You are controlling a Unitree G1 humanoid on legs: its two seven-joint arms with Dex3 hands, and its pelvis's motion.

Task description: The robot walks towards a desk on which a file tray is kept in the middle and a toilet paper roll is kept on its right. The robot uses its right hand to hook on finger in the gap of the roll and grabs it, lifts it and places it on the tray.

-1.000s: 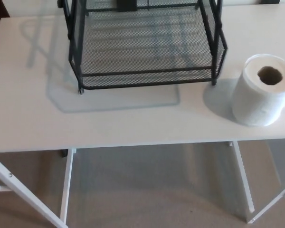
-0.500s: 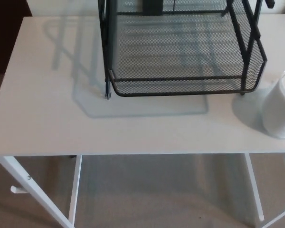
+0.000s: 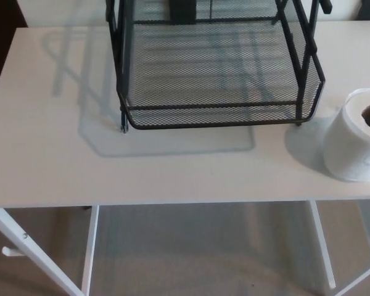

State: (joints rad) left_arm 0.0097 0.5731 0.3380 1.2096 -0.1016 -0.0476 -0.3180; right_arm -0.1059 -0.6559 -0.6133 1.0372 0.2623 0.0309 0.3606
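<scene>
Lower frame: beige carpet floor (image 3: 197, 259), white desk legs (image 3: 89, 246). Mid frame: white desk (image 3: 49, 154) top. Right edge: toilet paper roll (image 3: 354, 145), upright on desk, core hole upward, partly cropped, near tray's front right corner, not touching. Upper centre: black wire-mesh file tray (image 3: 209, 106), shadow at lower left. Robot hands: out of frame, state cannot be told.

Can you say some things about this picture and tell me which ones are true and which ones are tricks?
1. The toilet paper roll stands on the white desk. True.
2. The roll is inside the file tray. False: it sits outside, to the tray's right.
3. The tray is black wire mesh. True.
4. A robot hand is holding the roll. False: no hand shows, and nothing touches the roll.
</scene>
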